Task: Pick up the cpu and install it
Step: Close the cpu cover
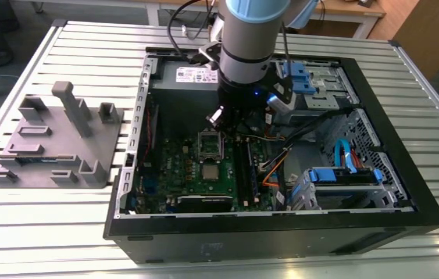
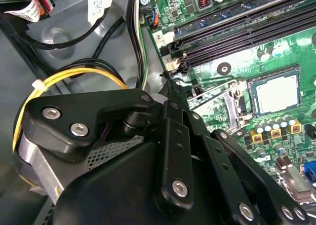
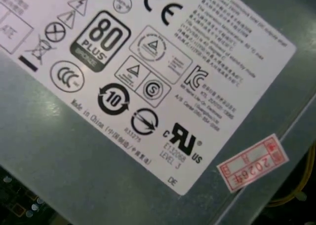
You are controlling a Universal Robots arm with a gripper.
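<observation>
gripper (image 2: 170,89) and cpu (image 2: 276,94) inside case (image 1: 242,232)

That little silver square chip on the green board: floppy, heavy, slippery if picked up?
The cpu looks flat and metal-topped, so probably stiff and light. Its smooth top may be slippery. Lying flat on the green board, it seems unlikely to roll.

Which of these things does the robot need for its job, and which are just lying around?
For the job:
cpu
socket frame
end effector

Just lying about:
grey plastic fixture
yellow cables
blue drive caddy
</observation>
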